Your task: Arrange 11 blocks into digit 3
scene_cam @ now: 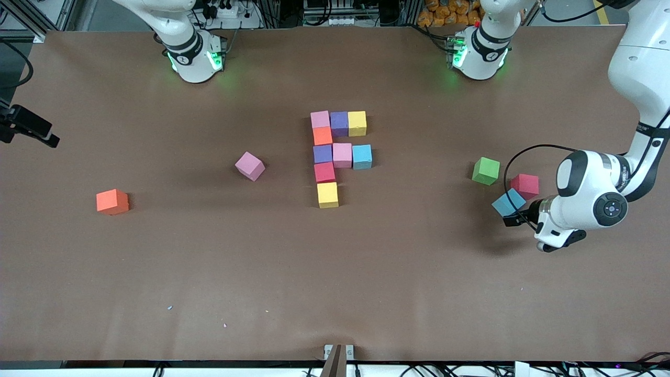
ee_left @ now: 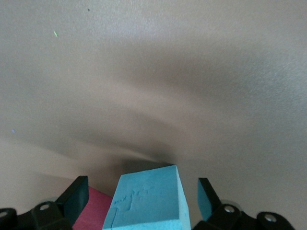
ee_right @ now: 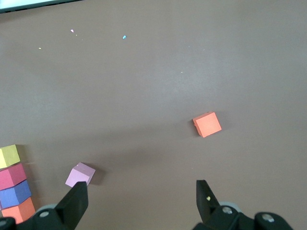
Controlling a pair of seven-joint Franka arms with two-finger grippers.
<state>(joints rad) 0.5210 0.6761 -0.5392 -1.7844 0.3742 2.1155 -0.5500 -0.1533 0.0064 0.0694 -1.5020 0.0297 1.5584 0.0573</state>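
Straddling: left end effector [ee_left: 139, 201] is low at the right of the front view, fingers [ee_left: 76, 197] spread wide on either side of a light blue block [scene_cam: 508, 202], not clamped on it.
Neighbours: red block [scene_cam: 525, 185] touches the light blue one; green block [scene_cam: 486, 170] sits near, a little higher in the frame.
Built group: nine blocks at frame centre on the worktop [scene_cam: 335, 283], top row pink [scene_cam: 320, 119], purple [scene_cam: 339, 123], yellow [scene_cam: 357, 123]; a column runs down to a yellow block [scene_cam: 327, 195].
Strays: pink block [scene_cam: 249, 166] left of centre, tilted; orange block [scene_cam: 112, 201] at far left.
Right end effector [ee_right: 141, 201]: open, held above the worktop, waiting.
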